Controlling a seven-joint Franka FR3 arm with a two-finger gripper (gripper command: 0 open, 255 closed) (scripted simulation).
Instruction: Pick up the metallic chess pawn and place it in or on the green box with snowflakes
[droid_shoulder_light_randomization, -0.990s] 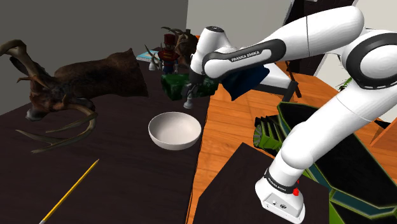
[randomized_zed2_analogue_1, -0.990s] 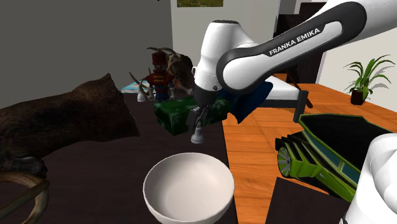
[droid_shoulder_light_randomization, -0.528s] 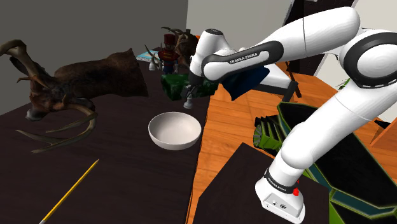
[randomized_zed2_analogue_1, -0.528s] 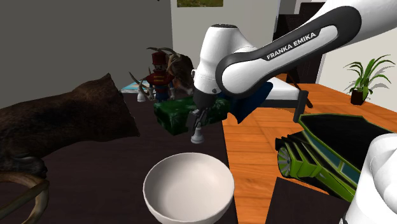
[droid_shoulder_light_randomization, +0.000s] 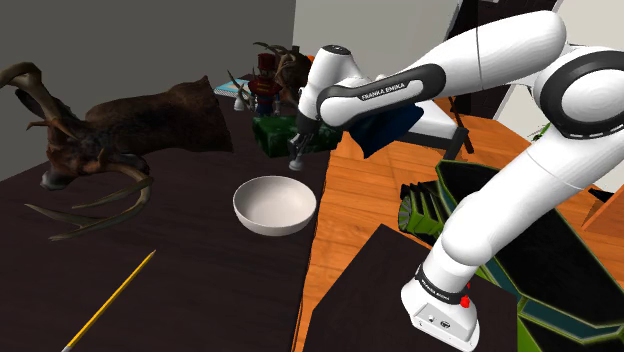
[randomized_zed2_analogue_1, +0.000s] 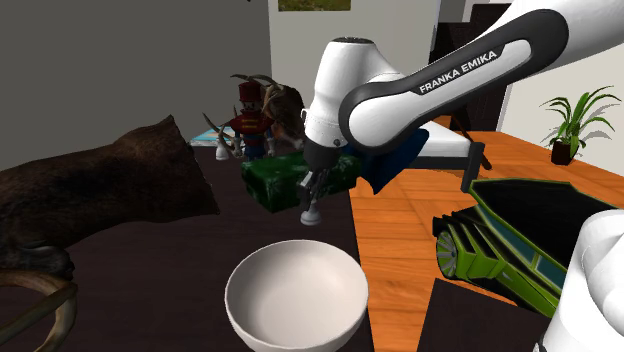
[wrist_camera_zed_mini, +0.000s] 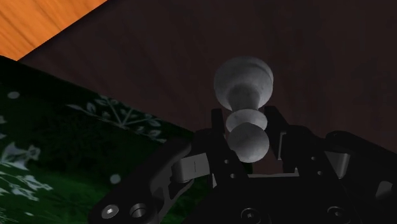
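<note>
My black claw (wrist_camera_zed_mini: 249, 137) is open around the round head of the small grey metallic chess pawn (wrist_camera_zed_mini: 243, 95). The pawn still stands base-down on the dark bench (wrist_camera_zed_mini: 331, 57), so I judge the pick not yet done. Just beside it lies the dark green box with pale snowflakes (wrist_camera_zed_mini: 70, 146), not yet under the pawn; the grip, the lift, a short carry over it and the release are left.
</note>
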